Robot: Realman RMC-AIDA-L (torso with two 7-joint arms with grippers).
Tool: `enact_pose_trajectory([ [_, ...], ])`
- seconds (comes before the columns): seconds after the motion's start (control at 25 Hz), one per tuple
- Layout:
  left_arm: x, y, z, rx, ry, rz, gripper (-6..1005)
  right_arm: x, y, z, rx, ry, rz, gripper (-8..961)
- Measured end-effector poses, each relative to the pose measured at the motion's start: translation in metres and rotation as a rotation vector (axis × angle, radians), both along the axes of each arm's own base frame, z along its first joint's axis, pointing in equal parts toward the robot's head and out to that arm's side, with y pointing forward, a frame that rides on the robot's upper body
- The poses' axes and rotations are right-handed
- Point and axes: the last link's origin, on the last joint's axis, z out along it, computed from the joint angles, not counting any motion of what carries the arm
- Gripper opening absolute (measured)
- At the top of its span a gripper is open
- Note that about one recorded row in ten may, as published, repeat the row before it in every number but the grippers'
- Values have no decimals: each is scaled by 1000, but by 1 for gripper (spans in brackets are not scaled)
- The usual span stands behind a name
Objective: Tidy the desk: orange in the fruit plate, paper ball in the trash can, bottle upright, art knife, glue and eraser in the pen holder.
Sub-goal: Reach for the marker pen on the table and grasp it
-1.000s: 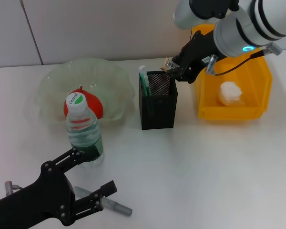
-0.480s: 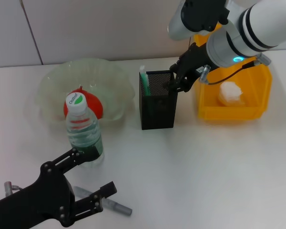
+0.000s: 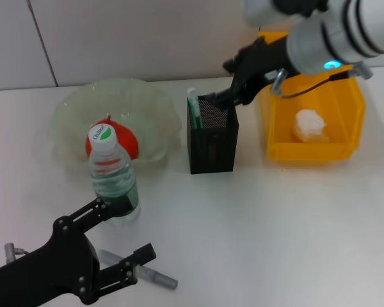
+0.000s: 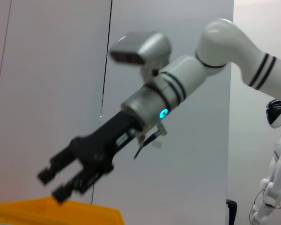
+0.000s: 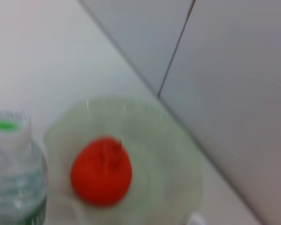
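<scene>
My right gripper (image 3: pixel 219 82) hangs open just above the back rim of the black mesh pen holder (image 3: pixel 212 137); the left wrist view also shows this right gripper (image 4: pixel 55 183) open with nothing in it. The eraser is out of view. A green and white stick (image 3: pixel 192 102), perhaps the glue, stands in the holder. The bottle (image 3: pixel 112 176) stands upright. Behind it the orange (image 3: pixel 129 142) lies in the fruit plate (image 3: pixel 70 112). The paper ball (image 3: pixel 309 125) lies in the trash can (image 3: pixel 307 152). My left gripper (image 3: pixel 125 230) rests open at the near left, over a grey art knife (image 3: pixel 152 275).
A short grey piece (image 3: pixel 10 248) at the near left edge is part of my left arm. The right wrist view shows the orange (image 5: pixel 101 170), the fruit plate (image 5: pixel 178 164) and the bottle cap (image 5: pixel 7 125). A wall runs behind the desk.
My right gripper held the eraser above the pen holder, dipped to its rim, and has now lifted back open without it. The left arm has not moved.
</scene>
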Motion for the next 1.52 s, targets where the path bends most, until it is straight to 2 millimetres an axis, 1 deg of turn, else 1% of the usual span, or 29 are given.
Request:
enact_pose_trajectory([
  [0.08,0,0,0,2,-2,-2,797,-5,-8,13,24,63,40,674],
  [0.12,0,0,1,3,-3,-2,797,-6,-17,25,41,127,74,703],
  [0.16,0,0,1,3,-3,-2,797,-6,-17,25,41,127,74,705],
  [0.28,0,0,1,5,-3,0,797,-3,-30,38,46,238,118,724],
  [0.32,-1,0,2,6,-2,1,797,3,-39,44,48,283,141,740],
  [0.36,-1,0,2,6,-2,1,797,3,-39,44,48,283,141,756],
  [0.48,-1,-1,2,7,-3,0,797,16,-53,51,60,331,154,804],
  [0.52,-1,0,2,7,-2,1,797,27,-62,53,65,355,145,806],
  [0.56,-1,0,2,7,-2,1,797,27,-62,53,65,355,145,809],
  [0.64,-1,0,2,9,2,2,797,39,-71,53,64,387,150,814],
  [0.68,-2,0,2,10,4,2,797,47,-77,52,63,416,155,816],
  [0.72,-1,1,3,12,6,-6,797,60,-90,52,66,490,177,818],
  [0.76,-1,1,3,12,6,-6,797,60,-90,52,66,490,177,821],
  [0.8,0,1,3,12,7,-11,797,65,-97,52,65,532,199,823],
  [0.88,1,2,4,13,9,-17,797,83,-112,49,67,609,238,828],
  [0.92,1,3,3,12,13,-19,797,104,-125,46,80,680,258,828],
  [0.96,1,3,3,12,13,-19,797,104,-125,46,80,680,258,828],
  [1.0,1,4,3,10,15,-20,797,112,-129,44,87,701,262,828],
  [1.08,1,5,2,5,24,-20,797,139,-141,40,119,770,240,828],
  [1.12,3,8,4,-6,37,-31,797,161,-148,36,156,827,210,827],
  [1.16,3,8,4,-6,37,-31,797,161,-148,36,156,827,210,827],
  [1.24,7,12,9,-48,95,-77,797,186,-155,32,210,893,171,827],
  [1.28,7,12,9,-48,95,-77,797,196,-158,29,235,917,152,827],
  [1.32,12,18,14,-83,147,-104,797,211,-163,24,267,943,120,827],
  [1.36,15,21,16,-99,174,-116,797,217,-167,21,277,950,114,827],
  [1.4,15,21,16,-99,174,-116,797,217,-167,21,277,950,114,827],
  [1.44,19,25,19,-111,206,-132,797,221,-171,17,289,951,117,827],
  [1.48,22,29,22,-120,242,-147,797,224,-175,14,299,947,129,827],
  [1.52,28,37,28,-124,316,-179,797,226,-180,10,323,949,135,826],
])
